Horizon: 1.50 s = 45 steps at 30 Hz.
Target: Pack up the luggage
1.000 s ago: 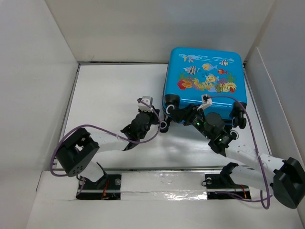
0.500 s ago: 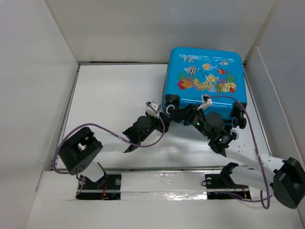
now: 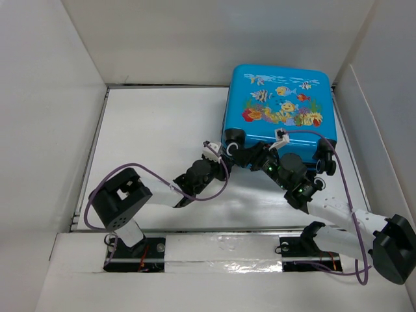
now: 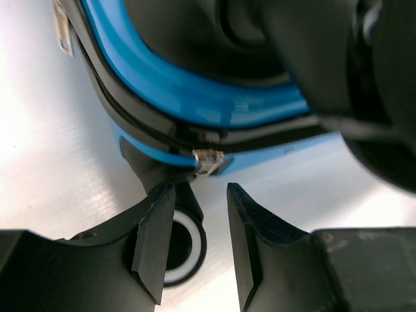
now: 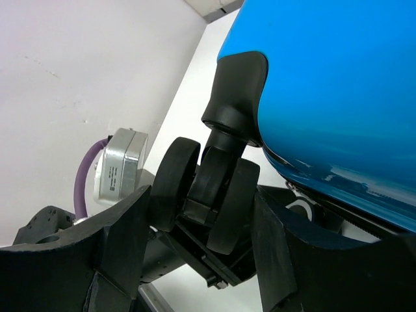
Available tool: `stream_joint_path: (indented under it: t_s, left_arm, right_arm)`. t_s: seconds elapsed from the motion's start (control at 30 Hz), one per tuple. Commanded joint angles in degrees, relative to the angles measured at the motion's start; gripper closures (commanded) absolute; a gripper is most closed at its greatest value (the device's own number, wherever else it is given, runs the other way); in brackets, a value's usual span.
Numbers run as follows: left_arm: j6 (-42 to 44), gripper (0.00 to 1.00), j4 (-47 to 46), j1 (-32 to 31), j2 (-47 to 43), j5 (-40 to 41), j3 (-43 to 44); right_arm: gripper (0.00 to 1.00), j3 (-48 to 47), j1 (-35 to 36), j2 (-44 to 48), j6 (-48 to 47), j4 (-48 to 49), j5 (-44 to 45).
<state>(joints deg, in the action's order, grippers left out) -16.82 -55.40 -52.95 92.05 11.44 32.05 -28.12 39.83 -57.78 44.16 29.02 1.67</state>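
The luggage [image 3: 279, 104] is a bright blue hard-shell suitcase with a fish print, lying closed at the back right of the table. My right gripper [image 3: 248, 155] is at its near-left corner. In the right wrist view its jaws [image 5: 201, 227] press both sides of a black twin wheel [image 5: 208, 188] under the blue shell [image 5: 338, 84]. My left gripper [image 3: 223, 156] sits just left of that corner, open [image 4: 200, 195] and holding nothing. A silver zipper pull [image 4: 208, 160] on the dark zipper line lies right beyond its fingertips.
White walls enclose the table at the back and left, and a white board [image 3: 367, 136] stands close along the suitcase's right side. More black wheels [image 3: 327, 166] sit at the suitcase's near-right corner. Purple cables loop over both arms.
My left gripper has slid right and forward to the suitcase's near-left corner and its jaws have come apart. The right arm and the suitcase have not moved.
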Motion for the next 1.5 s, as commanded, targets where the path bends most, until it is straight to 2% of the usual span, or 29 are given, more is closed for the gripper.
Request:
stream_joint_path:
  t_s: [0.0, 0.23, 0.37, 0.43, 0.53, 0.6, 0.63, 0.7, 0.77, 0.93, 1.03, 1.33, 1.43, 1.47]
  left_arm:
    - [-1.4, 0.66, -6.8, -0.2, 0.7, 3.1, 2.6]
    - [-2.3, 0.66, -12.5, -0.2, 1.7, 5.5, 2.7]
    - [-2.4, 0.68, -12.3, -0.2, 3.8, 3.9, 4.9]
    - [-2.4, 0.73, -12.0, -0.2, 4.5, 2.9, 5.2]
    - [-2.4, 0.73, -11.8, -0.2, 4.1, 2.5, 4.3]
    - [-2.3, 0.68, -12.1, -0.2, 3.4, 2.7, 3.0]
    - [-2.3, 0.60, -12.1, -0.2, 2.5, 2.7, 2.5]
    - [-2.2, 0.50, -12.2, -0.2, 1.4, 2.7, 1.4]
    - [-2.1, 0.47, -12.6, -0.2, 0.8, 2.3, 0.6]
    - [-0.8, 0.54, -12.9, -2.2, 1.5, 3.6, 0.3]
    - [-0.9, 0.62, -12.5, -2.2, 3.1, 3.1, 1.8]
    - [-0.1, 0.69, -9.7, -2.2, 6.1, 4.4, 5.7]
    - [-0.4, 0.80, -8.7, -2.2, 6.6, 4.8, 5.9]
    - [-0.6, 0.81, -8.8, -2.2, 6.6, 4.8, 5.7]
  right_arm:
    - [0.65, 0.0, 0.5, 1.0, -2.1, 5.7, -0.8]
    - [0.65, 0.2, 0.5, 0.7, -1.7, 6.4, -1.1]
    - [0.65, 0.0, 0.5, 0.5, -1.5, 6.6, -1.2]
    - [0.65, 0.1, 0.5, 0.6, -1.5, 6.6, -1.2]
    - [0.65, 0.2, 0.5, 0.9, -1.6, 6.2, -1.2]
    - [0.65, 0.2, 0.5, 0.9, -1.6, 6.2, -1.1]
    - [0.65, 0.2, 0.5, 0.8, -1.6, 6.2, -1.1]
    - [0.65, 0.1, 0.5, 0.7, -1.6, 6.3, -1.0]
    - [0.65, 0.0, 0.5, 0.6, -1.6, 6.5, -1.1]
    - [0.65, 0.0, 0.5, 0.6, -1.5, 6.6, -1.1]
    - [0.65, -0.1, 0.5, 0.7, -1.6, 6.6, -1.2]
    - [0.65, 0.1, 0.5, 1.2, -1.7, 6.1, -1.2]
    - [0.65, 0.1, 0.5, 1.2, -1.7, 6.1, -1.2]
    - [0.65, 0.1, 0.5, 1.2, -1.7, 6.1, -1.2]
